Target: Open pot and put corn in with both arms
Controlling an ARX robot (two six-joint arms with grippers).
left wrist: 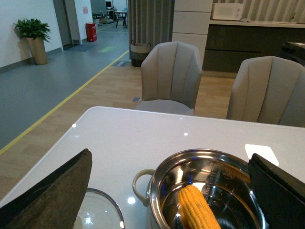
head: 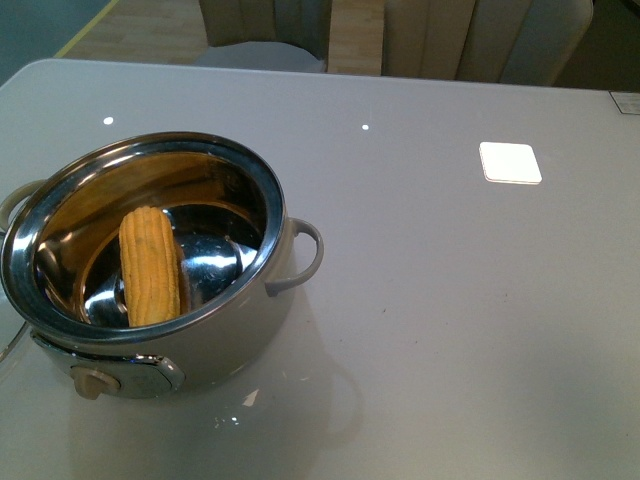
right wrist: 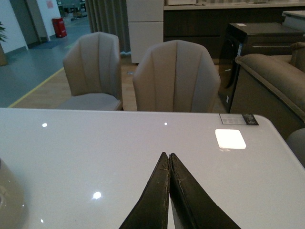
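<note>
The cream pot (head: 215, 345) stands uncovered on the left of the grey table, its steel inside showing. The yellow corn (head: 150, 265) lies inside it, leaning on the near wall. From the left wrist view the corn (left wrist: 198, 210) is below and between the fingers of my open left gripper (left wrist: 169, 154), which is held level, short of the pot (left wrist: 164, 176), and holds nothing. The glass lid (left wrist: 102, 212) lies flat on the table beside the pot. My right gripper (right wrist: 167, 156) is shut with nothing in it, over bare table to the right of the pot (right wrist: 7, 200). Neither arm shows in the front view.
A white square patch (head: 510, 162) lies on the table at the back right. A small label (head: 625, 101) sits at the far right corner. Beige chairs (head: 270, 50) stand beyond the table's far edge.
</note>
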